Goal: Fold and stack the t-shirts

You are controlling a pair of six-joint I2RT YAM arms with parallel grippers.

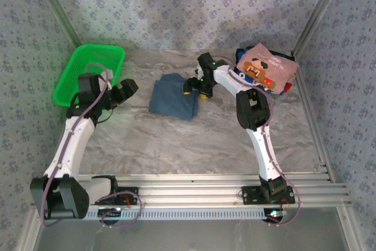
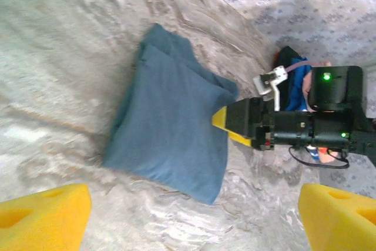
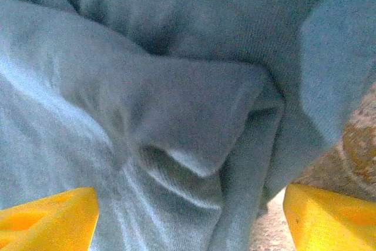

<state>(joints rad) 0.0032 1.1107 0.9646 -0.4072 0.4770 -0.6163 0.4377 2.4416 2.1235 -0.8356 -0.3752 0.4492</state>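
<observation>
At the far left stood the green plastic basket (image 1: 88,74), a rectangular tub of open mesh with a thick rim; through the lattice I saw its own mesh floor. Just right of it my left gripper (image 1: 128,88) hung over the table (image 1: 176,139), released. In its wrist view the two yellow foam fingertips (image 2: 44,213) sat far apart at the bottom corners, gripping nothing.

The tabletop looked like a pale marbled sheet, wrinkled and glossy. Near its middle lay the teal-blue t-shirt (image 1: 173,97), folded into a rough rectangle, soft and matte, with layered edges along one side and a rumpled corner toward my right arm.

My right gripper (image 1: 192,87) was at that right edge of the shirt, its jaws apart. Close up, its wedge-shaped yellow pads (image 3: 47,216) stood wide at either side, and a thick bunched fold of fine-knit cloth filled the space ahead of them. I could not tell whether either pad touched the fabric.

In the far right corner the pink t-shirt (image 1: 267,66) lay flat, its blocky red-brown print facing up, on top of dark blue cloth (image 1: 286,88).
</observation>
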